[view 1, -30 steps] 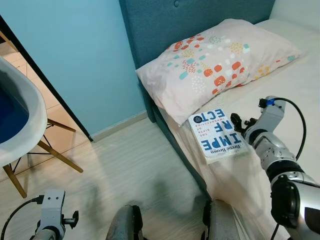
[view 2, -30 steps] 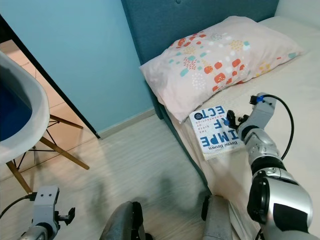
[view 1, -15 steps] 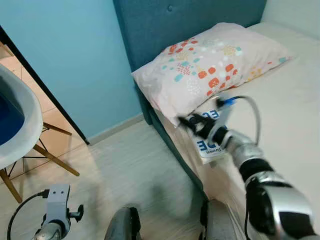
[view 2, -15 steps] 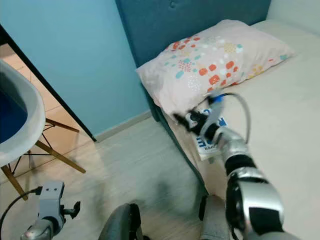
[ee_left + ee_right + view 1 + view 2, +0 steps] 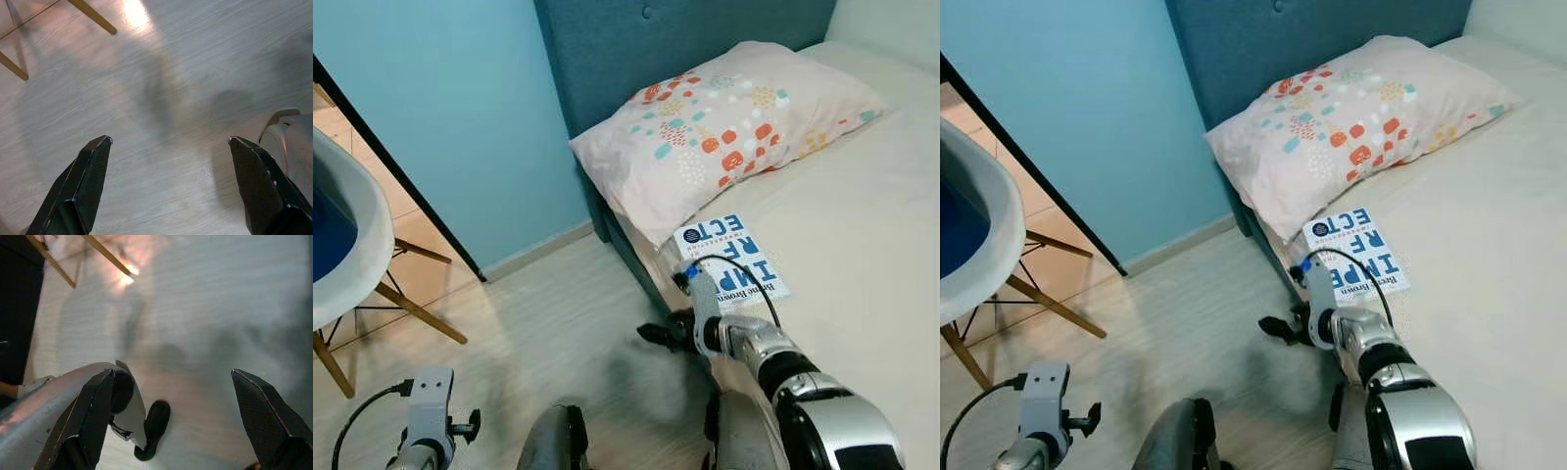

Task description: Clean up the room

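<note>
bed with patterned pillow; white book flat near mattress edge, below pillow. best lifted by reaching back over edge, fingers straddling spine. right gripper low over pale floor beside bed, fingers spread, empty. left gripper idle, fingers apart.

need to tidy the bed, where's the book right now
The book lies flat on the bed near its left edge, just below the pillow, in the head views. The right gripper is off the bed's side, over the floor.
</note>
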`<state>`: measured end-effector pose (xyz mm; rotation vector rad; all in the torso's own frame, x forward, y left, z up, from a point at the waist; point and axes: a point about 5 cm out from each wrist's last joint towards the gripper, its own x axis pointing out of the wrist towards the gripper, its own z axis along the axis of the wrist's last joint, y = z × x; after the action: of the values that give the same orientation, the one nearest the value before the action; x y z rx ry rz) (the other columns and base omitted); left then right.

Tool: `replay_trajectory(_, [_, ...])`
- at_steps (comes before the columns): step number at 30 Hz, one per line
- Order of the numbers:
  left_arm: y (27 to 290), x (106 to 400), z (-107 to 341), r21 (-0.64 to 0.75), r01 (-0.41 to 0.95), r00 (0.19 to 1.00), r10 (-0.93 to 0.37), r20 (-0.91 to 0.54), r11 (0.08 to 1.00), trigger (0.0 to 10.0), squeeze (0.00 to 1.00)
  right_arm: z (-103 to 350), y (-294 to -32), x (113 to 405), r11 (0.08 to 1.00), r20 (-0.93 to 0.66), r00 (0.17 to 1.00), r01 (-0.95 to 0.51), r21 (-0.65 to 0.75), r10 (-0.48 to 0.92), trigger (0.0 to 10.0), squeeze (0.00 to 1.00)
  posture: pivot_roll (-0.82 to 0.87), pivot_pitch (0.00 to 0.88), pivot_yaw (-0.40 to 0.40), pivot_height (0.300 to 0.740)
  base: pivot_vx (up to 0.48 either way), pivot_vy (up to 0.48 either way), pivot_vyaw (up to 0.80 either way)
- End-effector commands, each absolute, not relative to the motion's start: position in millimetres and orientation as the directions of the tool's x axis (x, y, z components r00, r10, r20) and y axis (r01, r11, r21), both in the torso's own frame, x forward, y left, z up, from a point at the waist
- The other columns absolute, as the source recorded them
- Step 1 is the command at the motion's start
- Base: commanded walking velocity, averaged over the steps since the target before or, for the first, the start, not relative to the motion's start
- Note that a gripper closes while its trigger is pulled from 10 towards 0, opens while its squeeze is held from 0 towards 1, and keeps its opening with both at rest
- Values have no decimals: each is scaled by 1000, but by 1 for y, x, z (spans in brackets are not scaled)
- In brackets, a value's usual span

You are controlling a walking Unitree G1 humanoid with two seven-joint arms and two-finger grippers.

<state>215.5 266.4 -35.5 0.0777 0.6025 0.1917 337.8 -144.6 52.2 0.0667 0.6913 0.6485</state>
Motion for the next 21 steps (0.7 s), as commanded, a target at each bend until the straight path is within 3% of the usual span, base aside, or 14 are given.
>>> replay_trajectory(1, [267,205,-42,126,-171,788,212,-577,977,10000,0,46,-141,334,818,-584,586,-500,285,562,10000,0,22,245,89,600,0,0,0])
replay_trajectory(8, [268,203,-42,128,-176,787,218,-577,976,10000,0,39,-149,333,870,-625,622,-443,214,471,10000,0,26,244,83,600,0,0,0])
replay_trajectory(12, [270,203,-42,129,-183,788,224,-574,975,10000,0,57,-158,347,912,-532,744,-371,174,404,10000,0,18,236,77,600,0,0,0])
replay_trajectory(21, [269,206,-40,124,-187,792,225,-567,974,10000,0,71,-173,356,941,-474,814,-310,137,336,10000,0,11,226,71,600,0,0,0])
